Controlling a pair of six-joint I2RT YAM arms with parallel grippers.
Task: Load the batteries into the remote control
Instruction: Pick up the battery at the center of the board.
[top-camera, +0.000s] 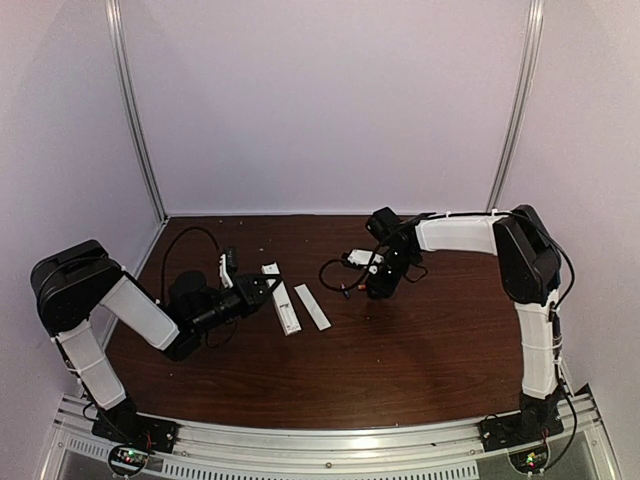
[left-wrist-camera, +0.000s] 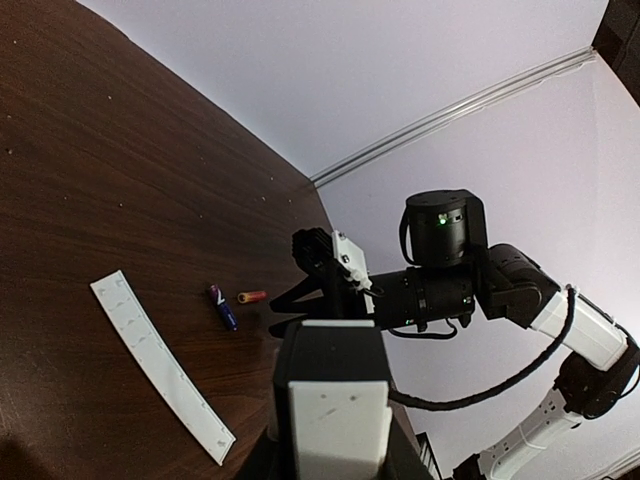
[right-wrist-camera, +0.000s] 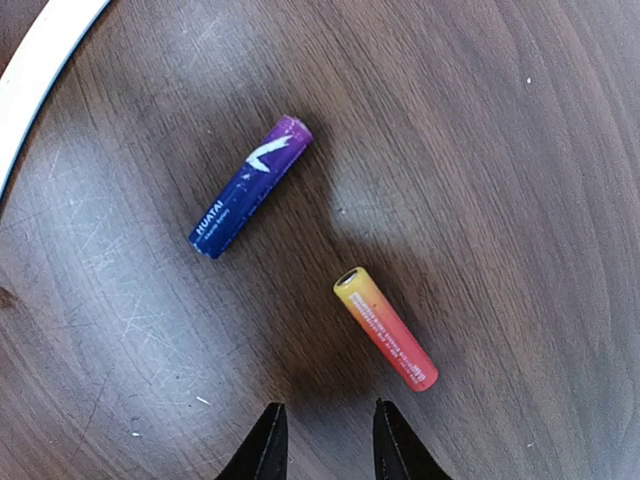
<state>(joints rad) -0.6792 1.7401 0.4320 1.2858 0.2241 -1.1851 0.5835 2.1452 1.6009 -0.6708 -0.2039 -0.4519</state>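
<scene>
Nothing is loaded yet, by my reckoning: both batteries are lying loose on the counter (top-camera: 400, 370), so picking each one up and seating it in the slot is all left to do. Over on the left, the left gripper (top-camera: 262, 288) is pinching the remote (top-camera: 287, 312) near its far end, with the white bar sitting between its fingers. It is holding the remote up off the counter. Just right of that, the cover (top-camera: 312, 307) is lying flat, off the remote and apart from it. Further right, the purple battery (right-wrist-camera: 250, 186) and the red battery (right-wrist-camera: 386, 329) are lying near each other but not touching, each pointing its own way. The right gripper (right-wrist-camera: 327, 445) is hanging just above them, its fingers spread a little with nothing between them. The red battery is lying just ahead of the fingertips and slightly to one side, with the purple one beyond it, so I'd guess the red one is being lined up first.
</scene>
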